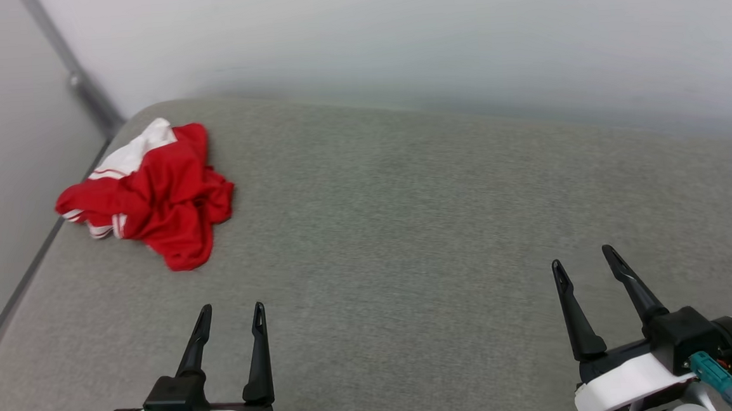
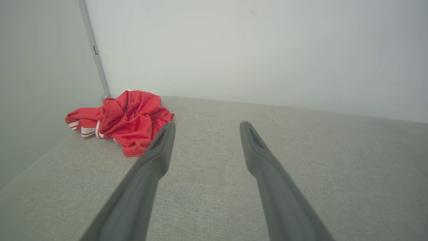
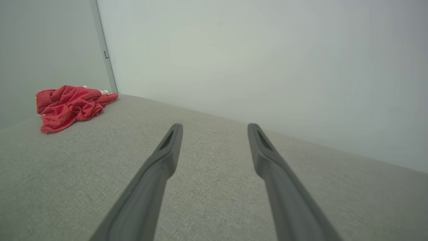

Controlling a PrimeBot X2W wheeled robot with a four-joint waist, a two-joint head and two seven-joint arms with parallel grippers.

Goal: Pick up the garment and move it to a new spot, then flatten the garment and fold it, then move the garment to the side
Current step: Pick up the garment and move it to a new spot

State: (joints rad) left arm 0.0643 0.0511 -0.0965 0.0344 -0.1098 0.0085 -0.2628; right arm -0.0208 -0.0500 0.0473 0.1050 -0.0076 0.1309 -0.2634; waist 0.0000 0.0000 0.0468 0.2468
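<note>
1. Step in hand: judged to be the first, the pick-up. Nothing is lifted, flattened or folded yet.
2. Task's thing: the garment (image 1: pixel 149 193), a crumpled red jersey of thin fabric with a white panel and red-white striped trim, is seen heaped on the grey woven-fabric padded surface (image 1: pixel 406 241). In the head view it lies at about 10 o'clock of that surface, near the far left corner. No print can be read in the heap.
3. The left gripper (image 1: pixel 232 309), with two long dark fingers, is noted at 7 o'clock of the head view. Its jaws are spread wide with nothing between them. The garment lies at about 11 o'clock from it, apart.
4. The right gripper (image 1: pixel 583 257), of the same build, is noted at 4 o'clock. It is likewise spread wide and empty. The garment lies well apart, at about 10 o'clock from it.
5. Next move, as a judgement: a reach by the left arm toward 11 o'clock is called for, with the fingers lowered over a raised fold and closed on it. Since the fabric is thin and bunched, a shallow pinch may take one layer only and trail the rest.
6. Count: garment, one; grippers, two; fingers, four; padded surface, one; pale walls (image 1: pixel 393 32), two, joined by one grey upright strip (image 1: pixel 82 89) at 11 o'clock.
</note>
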